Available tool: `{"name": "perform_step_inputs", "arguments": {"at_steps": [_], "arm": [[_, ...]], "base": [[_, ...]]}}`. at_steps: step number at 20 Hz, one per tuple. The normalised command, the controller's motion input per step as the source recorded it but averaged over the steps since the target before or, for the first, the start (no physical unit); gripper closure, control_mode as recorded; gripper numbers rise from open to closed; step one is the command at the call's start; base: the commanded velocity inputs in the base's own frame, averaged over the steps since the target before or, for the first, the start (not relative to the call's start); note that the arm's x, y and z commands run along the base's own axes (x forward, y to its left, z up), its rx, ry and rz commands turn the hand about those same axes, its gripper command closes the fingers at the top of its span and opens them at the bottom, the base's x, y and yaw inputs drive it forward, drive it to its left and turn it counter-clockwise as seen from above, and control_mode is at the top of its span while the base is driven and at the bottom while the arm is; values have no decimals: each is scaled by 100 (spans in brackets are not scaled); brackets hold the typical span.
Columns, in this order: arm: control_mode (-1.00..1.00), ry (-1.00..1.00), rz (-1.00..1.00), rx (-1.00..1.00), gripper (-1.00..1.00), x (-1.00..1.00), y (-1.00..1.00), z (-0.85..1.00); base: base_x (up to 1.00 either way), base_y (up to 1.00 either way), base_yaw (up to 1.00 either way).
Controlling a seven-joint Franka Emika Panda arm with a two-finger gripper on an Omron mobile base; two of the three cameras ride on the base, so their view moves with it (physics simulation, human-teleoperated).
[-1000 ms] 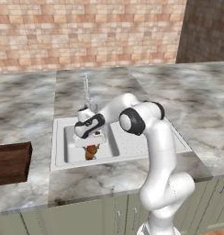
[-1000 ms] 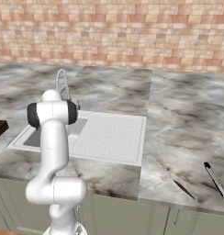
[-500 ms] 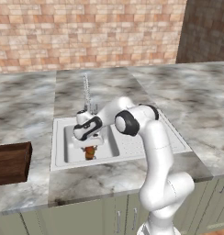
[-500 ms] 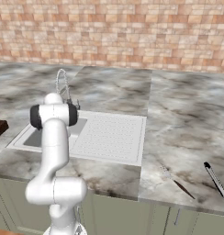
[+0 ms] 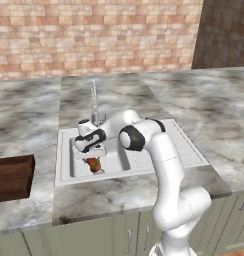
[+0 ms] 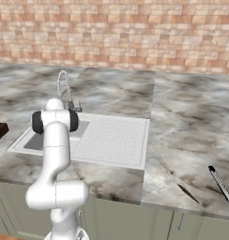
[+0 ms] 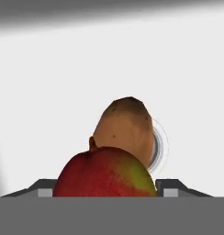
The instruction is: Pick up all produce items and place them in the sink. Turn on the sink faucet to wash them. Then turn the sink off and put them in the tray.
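We find the gripper (image 5: 93, 159) closed over the sink (image 5: 66, 170), gripping the fruit (image 7: 105, 173) that sits between its fingertips, brown oval (image 7: 125, 130) at 12 o'clock.

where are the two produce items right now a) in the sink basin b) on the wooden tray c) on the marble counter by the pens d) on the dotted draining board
a, the red-and-yellow-green fruit is held in the gripper in the sink and the brown oval sits on the white floor of the sink basin, next to the round drain, right below the gripper.
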Motion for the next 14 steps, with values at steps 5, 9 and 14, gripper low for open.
{"name": "perform_step_inputs", "arguments": {"at_steps": [5, 9, 14], "arm": [[-100, 0, 0, 0, 100, 14, 5, -34], [-100, -3, 0, 0, -100, -6, 0, -25], [-100, -5, 0, 0, -100, -6, 0, 1]], "base": [[0, 0, 0], [0, 0, 0], [0, 0, 0]]}}
